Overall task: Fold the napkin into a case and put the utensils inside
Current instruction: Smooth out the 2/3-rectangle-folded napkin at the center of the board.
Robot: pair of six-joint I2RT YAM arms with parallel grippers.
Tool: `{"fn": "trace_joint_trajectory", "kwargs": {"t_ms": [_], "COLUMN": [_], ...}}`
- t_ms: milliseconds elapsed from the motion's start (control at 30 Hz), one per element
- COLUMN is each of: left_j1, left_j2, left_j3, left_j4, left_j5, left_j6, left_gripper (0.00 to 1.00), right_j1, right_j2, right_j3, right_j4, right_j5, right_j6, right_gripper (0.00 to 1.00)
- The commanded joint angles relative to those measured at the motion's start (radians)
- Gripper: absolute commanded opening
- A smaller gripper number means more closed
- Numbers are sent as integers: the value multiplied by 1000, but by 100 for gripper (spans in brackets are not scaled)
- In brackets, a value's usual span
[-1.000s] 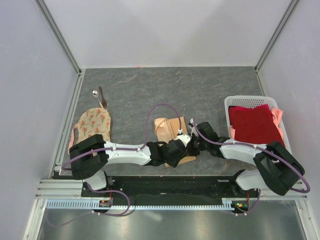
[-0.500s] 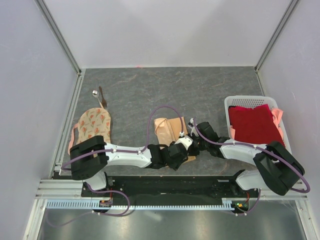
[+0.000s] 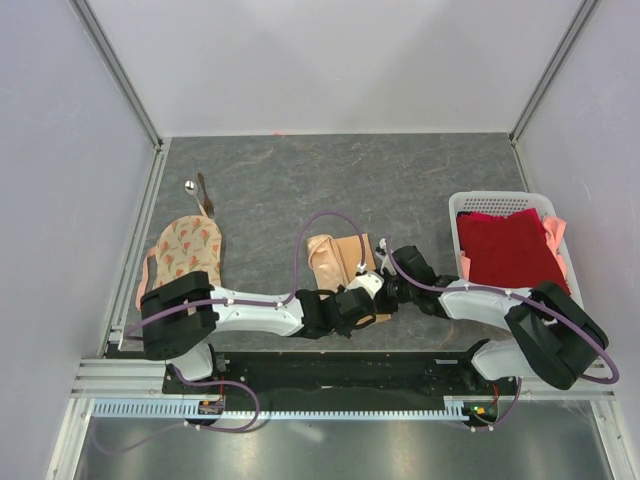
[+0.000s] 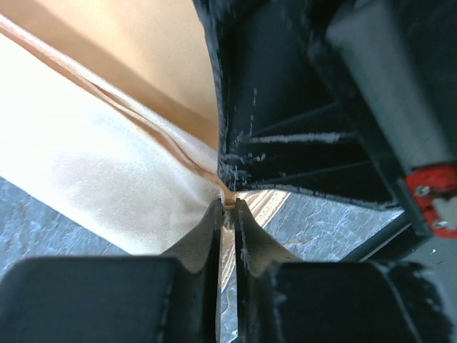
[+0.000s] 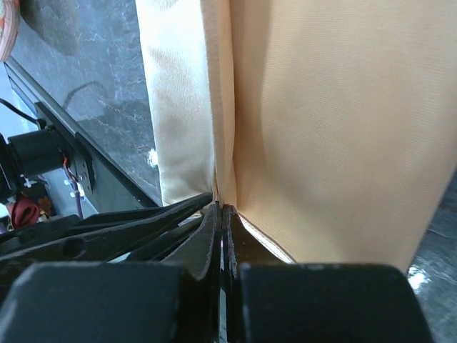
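The peach-orange napkin (image 3: 338, 262) lies partly folded on the table's near middle, with both grippers meeting at its near right corner. My left gripper (image 3: 370, 288) is shut on the cloth's edge: in the left wrist view the napkin (image 4: 107, 164) is pinched at the tips of my left gripper (image 4: 228, 205). Right beside it, my right gripper (image 3: 386, 290) is shut on the same edge, and the right wrist view shows the napkin (image 5: 335, 121) rising from my right gripper (image 5: 221, 207). The utensils, a silver spoon (image 3: 190, 186) and a brown stick (image 3: 204, 193), lie at the far left.
A round cream cloth with orange print (image 3: 187, 250) lies at the left, near the utensils. A white lattice basket (image 3: 495, 196) at the right holds a dark red cloth (image 3: 510, 250). Metal rails border the grey table (image 3: 400, 180).
My left gripper has gone from open to shut on the napkin's edge beside the right gripper. The right gripper has kept its grip.
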Motion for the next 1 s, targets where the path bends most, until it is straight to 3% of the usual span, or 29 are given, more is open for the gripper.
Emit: {"fn": "trace_joint_trajectory", "kwargs": {"t_ms": [0,333,533,633,667,767,967], "left_j1": [-5,-5,-5,-5,-4,-1,31], "left_j2": [-78,-88,-51,-71,-81,-138,-295], "left_j3": [-2,1,6,0,-11,-31,-75], "left_j4": [-8,-2,9,18,23,35,53], "left_j5": [-50,-2,36,71,79,119,216], "left_j6": [-1,-14,-14,-8,-7,-10,-25], "left_gripper": [9,8,8,17,25,37,43], "right_j1": [30,74,76,74,76,74,74], "right_j2": [11,17,-8,-24,-28,-37,-67], "right_j3": [-9,-60,-39,-22,-19,-12,9], "right_j4": [41,104,29,-24,-34,-54,-78], "right_j5": [-18,14,58,81,84,88,84], "right_j6": [18,87,66,37,34,27,17], "right_gripper": [0,0,2,9,10,18,37]}}
